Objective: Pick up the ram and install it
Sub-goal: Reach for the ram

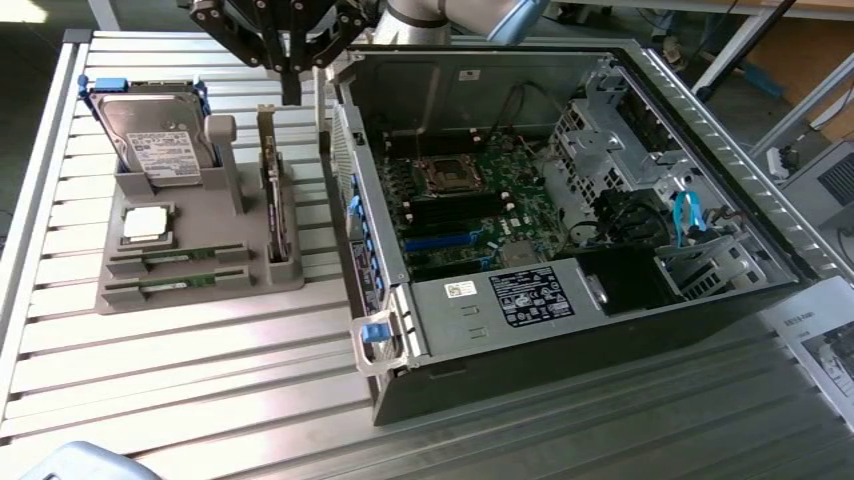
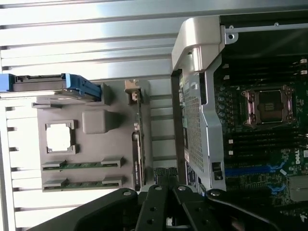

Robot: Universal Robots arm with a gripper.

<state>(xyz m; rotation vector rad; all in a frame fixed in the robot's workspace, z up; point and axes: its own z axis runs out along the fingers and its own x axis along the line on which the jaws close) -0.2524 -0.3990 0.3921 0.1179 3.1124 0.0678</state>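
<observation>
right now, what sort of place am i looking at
Probably a robotics lab or test bench for computer assembly. An open computer case sits on a slatted metal table. Beside it, a grey holder carries a hard drive, a processor and two memory sticks.

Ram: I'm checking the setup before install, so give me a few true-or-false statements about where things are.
1. Two ram sticks lie in the tray. True.
2. The gripper holds a ram stick. False: it is shut and empty.
3. The processor sits in the tray. True.
4. The case is closed. False: its side is open and the motherboard shows.
</observation>
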